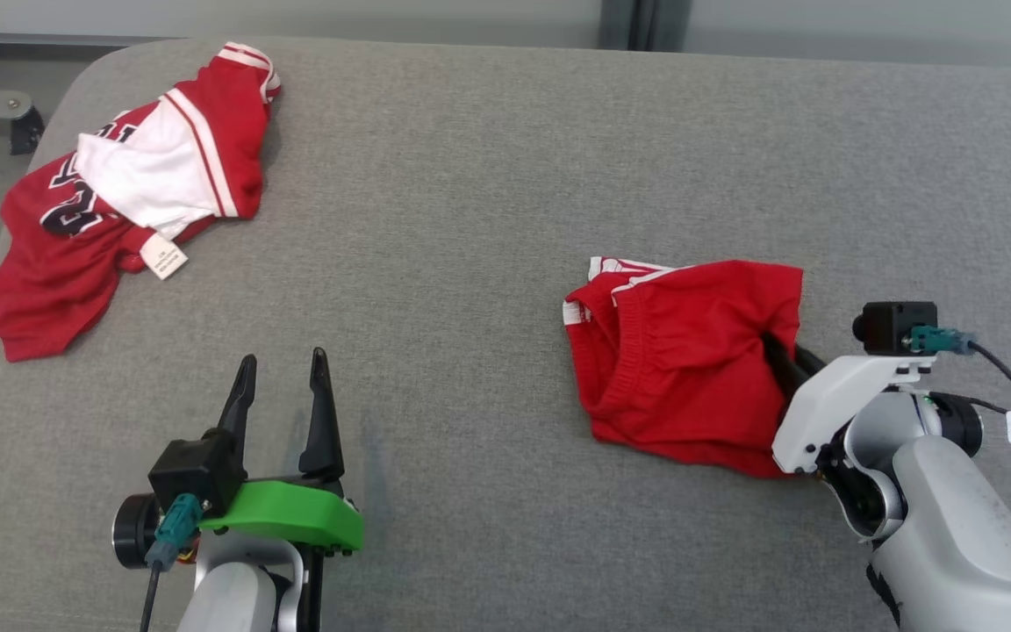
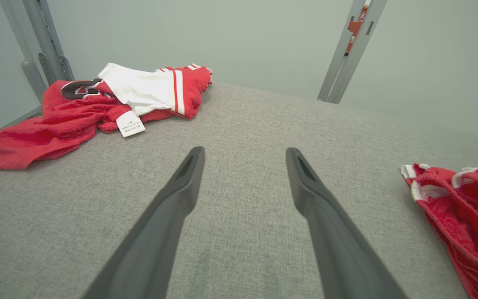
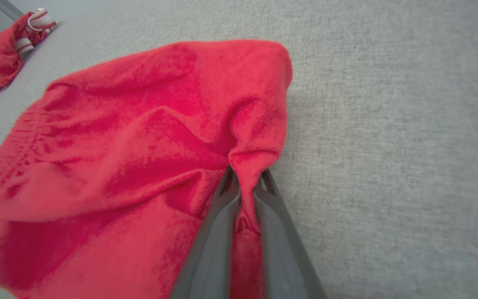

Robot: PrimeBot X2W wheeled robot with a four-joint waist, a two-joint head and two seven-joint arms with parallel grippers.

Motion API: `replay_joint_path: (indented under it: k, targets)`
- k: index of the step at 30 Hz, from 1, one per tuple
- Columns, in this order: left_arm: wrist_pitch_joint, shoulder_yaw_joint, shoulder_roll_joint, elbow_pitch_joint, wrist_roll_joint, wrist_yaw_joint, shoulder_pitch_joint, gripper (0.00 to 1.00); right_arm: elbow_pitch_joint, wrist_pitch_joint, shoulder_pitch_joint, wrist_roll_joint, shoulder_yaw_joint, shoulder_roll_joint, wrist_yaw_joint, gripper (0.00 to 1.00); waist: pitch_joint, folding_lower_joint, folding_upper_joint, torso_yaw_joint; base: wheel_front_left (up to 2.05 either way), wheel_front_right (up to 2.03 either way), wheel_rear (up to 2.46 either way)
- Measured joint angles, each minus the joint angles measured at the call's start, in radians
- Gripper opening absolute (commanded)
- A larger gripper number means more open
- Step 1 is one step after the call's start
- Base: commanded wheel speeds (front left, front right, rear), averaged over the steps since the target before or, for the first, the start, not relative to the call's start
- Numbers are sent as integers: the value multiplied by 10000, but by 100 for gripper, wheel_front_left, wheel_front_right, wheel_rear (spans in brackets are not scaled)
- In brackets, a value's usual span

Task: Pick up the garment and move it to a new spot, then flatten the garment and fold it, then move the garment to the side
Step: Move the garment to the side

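The garment (image 1: pixel 690 360) is a pair of red shorts with an elastic waistband and white trim, lying crumpled on the right of the grey surface (image 1: pixel 470 175). My right gripper (image 1: pixel 777 351) is shut on a pinched fold near the shorts' right edge; in the right wrist view the cloth (image 3: pixel 139 145) bunches up between the two fingers (image 3: pixel 245 187). My left gripper (image 1: pixel 282 369) hovers open over bare surface at the lower left, with nothing between its fingers (image 2: pixel 243 166). The shorts' waistband (image 2: pixel 450 199) shows at the right edge of the left wrist view.
A red and white jersey (image 1: pixel 119 193) with a white label lies crumpled at the far left corner, also seen as the jersey (image 2: pixel 98 104) in the left wrist view. Grey metal frame posts (image 2: pixel 347 50) stand behind the surface. Its rounded left edge drops off near the jersey.
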Motion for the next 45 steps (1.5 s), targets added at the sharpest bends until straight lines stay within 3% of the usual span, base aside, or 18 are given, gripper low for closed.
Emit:
replay_joint_path:
  k: [9,21,27,33,45]
  targets:
    - [0,25,2,-311,462,-184,-417,100,132,-1007,-791,-414,-556,-782,-6,0,388,0,0,-1335,0,0,0]
    - [314,-476,364,-493,976,-431,-1054,100,1035,-1987,-1239,-451,-786,-336,-4,0,1014,0,0,-4087,0,0,0]
    - [433,-589,449,-719,999,-418,-1056,100,1534,-2447,-1651,-537,-573,-372,-4,0,1291,0,0,-4879,0,0,0]
    - [477,-604,535,-1068,1001,-305,-1042,100,2378,-2784,-2592,-988,-435,-924,-6,0,1507,0,0,-4718,0,0,0]
    - [470,-568,591,-1710,965,-65,-984,100,4370,-2943,-4839,-2186,-725,-2767,-4,0,1839,0,0,-3187,0,0,0]
